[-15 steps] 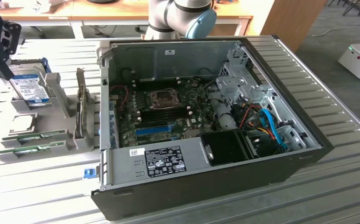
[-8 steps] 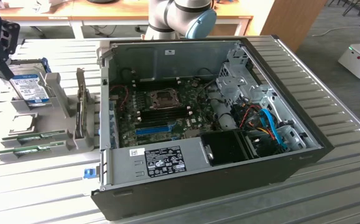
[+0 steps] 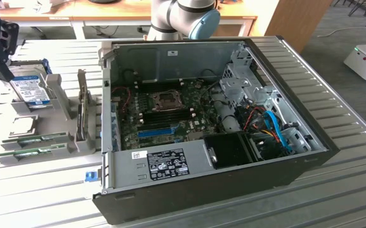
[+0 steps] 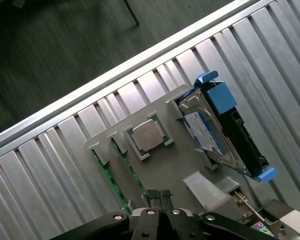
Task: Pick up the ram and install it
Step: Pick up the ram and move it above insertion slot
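- Gripper (image 3: 4,71) hangs above the hard drive (image 3: 31,88) end of the grey tray (image 3: 61,92), at the exterior view's left. Its fingers (image 4: 155,196) are pressed together with nothing between them.
- Ram (image 3: 42,138) sits in its groove at the tray's other end, just beside the CPU (image 3: 21,124). A second stick (image 3: 34,152) sits in the next groove, parallel to it and not touching it.
- From the wrist, the ram (image 4: 134,176) and the second stick (image 4: 107,177) show as thin green edges running toward the fingertips. The tips are close to the sticks' ends in the picture, but I judge them to be above the sticks and clear of them.
- Step in hand, as I read it, is the approach for the pick. Neither stick is lifted, and the dark memory slots (image 3: 170,115) beside the socket in the case (image 3: 233,183) look bare.
- A grasp here calls for several things:
  - the jaws spread wide enough to straddle the stick's thin edge;
  - the wrist turned so the pads face its flat sides;
  - the tool centred over one stick;
  - a straight descent.
- The room is tight. The groove walls, the second stick and the CPU all sit close, so a small sideways error would land a finger on the wrong part.
- Tray and slots are well apart, with the case's side wall between them. I judge the carry needs height to clear that wall.
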Available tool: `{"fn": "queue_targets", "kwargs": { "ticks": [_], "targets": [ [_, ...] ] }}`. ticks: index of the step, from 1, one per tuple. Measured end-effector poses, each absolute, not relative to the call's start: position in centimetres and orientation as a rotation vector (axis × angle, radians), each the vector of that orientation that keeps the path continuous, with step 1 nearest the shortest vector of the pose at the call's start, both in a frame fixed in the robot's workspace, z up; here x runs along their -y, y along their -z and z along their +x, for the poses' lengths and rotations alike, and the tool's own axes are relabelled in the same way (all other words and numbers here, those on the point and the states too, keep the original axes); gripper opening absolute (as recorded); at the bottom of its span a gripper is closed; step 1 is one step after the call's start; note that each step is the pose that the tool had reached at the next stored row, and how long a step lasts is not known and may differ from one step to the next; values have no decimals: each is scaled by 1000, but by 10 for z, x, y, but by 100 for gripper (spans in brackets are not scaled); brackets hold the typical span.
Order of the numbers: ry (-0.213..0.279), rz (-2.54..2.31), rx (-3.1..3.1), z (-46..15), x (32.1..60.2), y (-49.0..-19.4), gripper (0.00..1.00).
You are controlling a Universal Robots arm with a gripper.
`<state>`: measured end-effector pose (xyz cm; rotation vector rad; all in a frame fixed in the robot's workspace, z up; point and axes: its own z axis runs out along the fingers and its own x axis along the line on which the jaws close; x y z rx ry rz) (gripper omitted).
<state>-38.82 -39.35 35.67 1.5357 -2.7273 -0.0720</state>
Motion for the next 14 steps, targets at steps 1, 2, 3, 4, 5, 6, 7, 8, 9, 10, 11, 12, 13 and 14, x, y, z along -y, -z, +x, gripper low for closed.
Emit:
{"fn": "queue_targets", "kwargs": {
  "ticks": [1,2,3,4,5,6,7,8,9,10,11,12,13,14],
  "targets": [
    [72,1545,2722,-388,394,-357,11],
    [72,1555,2716,-388,394,-357,11],
    [72,1565,2710,-388,394,-357,11],
    [72,1576,2704,-388,394,-357,11],
    [72,1587,2697,-388,394,-357,11],
    [72,1599,2690,-388,394,-356,11],
    [72,1612,2681,-388,394,-356,11],
    [71,1626,2673,-388,394,-356,11],
    [71,1641,2663,-388,394,-356,11],
    [71,1655,2654,-388,394,-356,11],
    [71,1669,2645,-388,394,-356,11],
    [71,1683,2636,-388,394,-356,11],
    [71,1696,2627,-388,394,-356,11],
    [71,1710,2618,-388,394,-356,11]
  ]
}}
